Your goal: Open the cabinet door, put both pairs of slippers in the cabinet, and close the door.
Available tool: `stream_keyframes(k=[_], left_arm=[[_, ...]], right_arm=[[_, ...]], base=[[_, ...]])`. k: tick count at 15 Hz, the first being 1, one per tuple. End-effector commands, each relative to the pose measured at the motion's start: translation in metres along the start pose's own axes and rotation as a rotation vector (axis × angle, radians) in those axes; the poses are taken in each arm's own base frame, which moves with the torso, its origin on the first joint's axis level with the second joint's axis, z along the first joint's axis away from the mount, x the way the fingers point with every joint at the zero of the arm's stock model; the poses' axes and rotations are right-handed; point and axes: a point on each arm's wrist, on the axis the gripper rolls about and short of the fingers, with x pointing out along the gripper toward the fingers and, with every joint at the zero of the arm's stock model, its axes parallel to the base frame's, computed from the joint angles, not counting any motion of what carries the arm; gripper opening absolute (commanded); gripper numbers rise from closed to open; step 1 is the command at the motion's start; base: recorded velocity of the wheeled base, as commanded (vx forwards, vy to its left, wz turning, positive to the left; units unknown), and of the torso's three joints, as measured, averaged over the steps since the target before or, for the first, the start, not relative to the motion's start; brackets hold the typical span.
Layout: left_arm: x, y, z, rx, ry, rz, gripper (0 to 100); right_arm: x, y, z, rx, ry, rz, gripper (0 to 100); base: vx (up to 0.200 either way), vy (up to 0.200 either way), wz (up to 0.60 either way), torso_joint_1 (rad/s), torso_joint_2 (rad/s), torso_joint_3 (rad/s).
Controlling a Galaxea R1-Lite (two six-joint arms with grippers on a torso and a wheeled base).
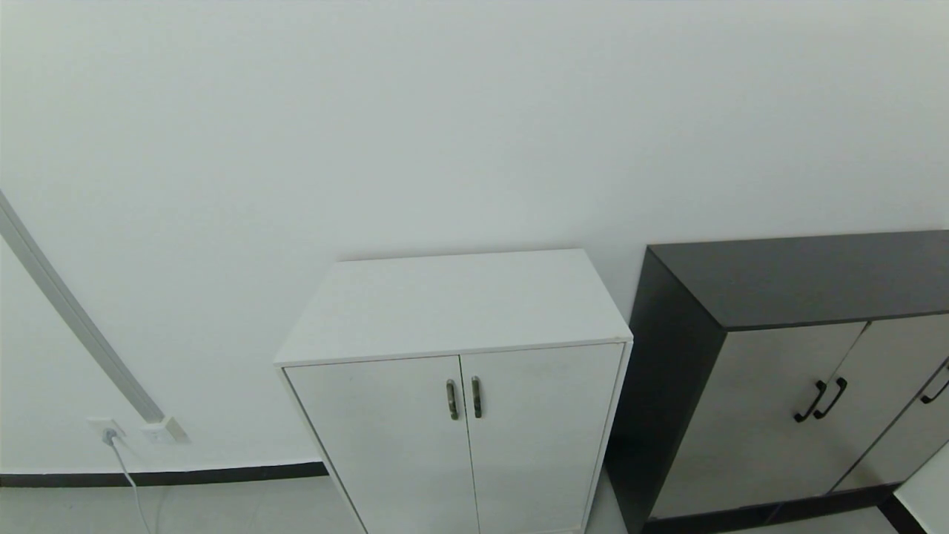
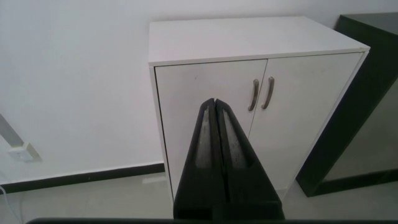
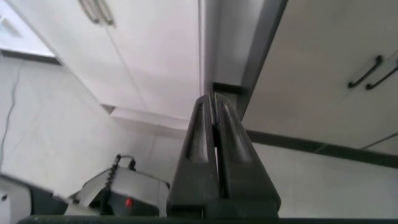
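I see the white cabinet (image 1: 452, 304), doors shut and its base cut off, just beside the black cabinet (image 1: 801, 274), with my left gripper (image 2: 214, 102) and right gripper (image 3: 214, 98) fingers pressed together, holding nothing.

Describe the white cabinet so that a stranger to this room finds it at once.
Against the white wall stand two cabinets side by side. The white cabinet is the left one. Its handles are grey metal; the dark cabinet has black ones.

We see the pale floor (image 1: 222, 512) bearing the closed white cabinet (image 1: 460, 393), with a black cabinet (image 1: 741, 386) just beside it.
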Motion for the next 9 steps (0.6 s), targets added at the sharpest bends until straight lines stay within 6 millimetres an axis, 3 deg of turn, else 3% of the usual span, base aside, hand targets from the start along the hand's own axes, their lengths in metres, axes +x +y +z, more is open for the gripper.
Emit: stream_keyframes(k=[1,9], left_arm=[[0.000,0.000,0.000,0.000,0.000,0.000,0],[0.000,0.000,0.000,0.000,0.000,0.000,0]], right_arm=[[-0.004,0.000,-0.006,-0.001,-0.012,0.008,0],[-0.008,0.003,-0.027,-0.010,-0.004,0.077,0]], base=[[0.000,0.000,0.00,0.000,0.00,0.000],[0.000,0.000,0.00,0.000,0.00,0.000]])
